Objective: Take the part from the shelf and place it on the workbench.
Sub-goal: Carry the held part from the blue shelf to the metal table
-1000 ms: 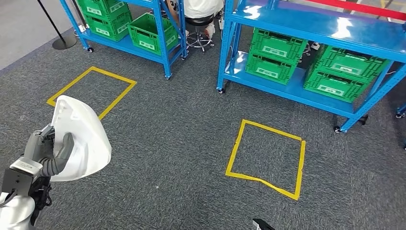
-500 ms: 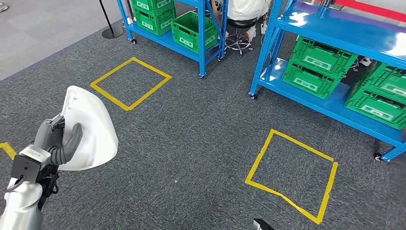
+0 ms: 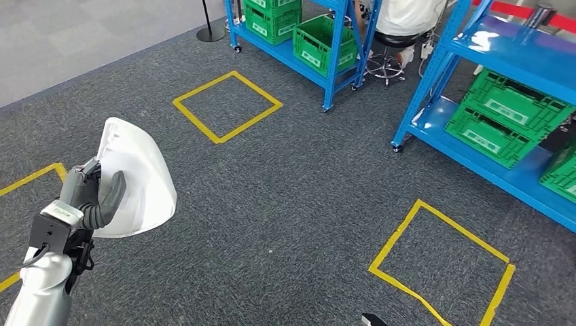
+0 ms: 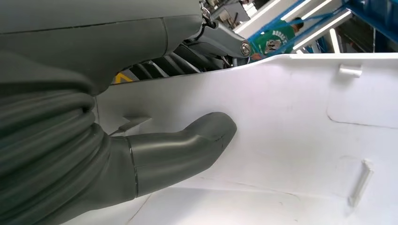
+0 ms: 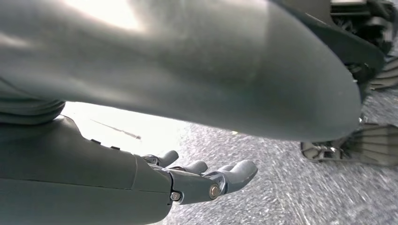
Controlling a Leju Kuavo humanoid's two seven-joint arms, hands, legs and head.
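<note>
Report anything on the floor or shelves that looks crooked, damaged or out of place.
One oddity: the yellow tape square on the carpet nearest the robot has a kinked, wavy near edge, while the square farther off runs straight. The green crates sit squarely on the blue shelves. The left hand holds the white part firmly.

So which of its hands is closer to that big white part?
The left. The left hand grips the white part, its thumb pressed against the part's surface. The right hand hangs over the grey carpet, holding nothing.
</note>
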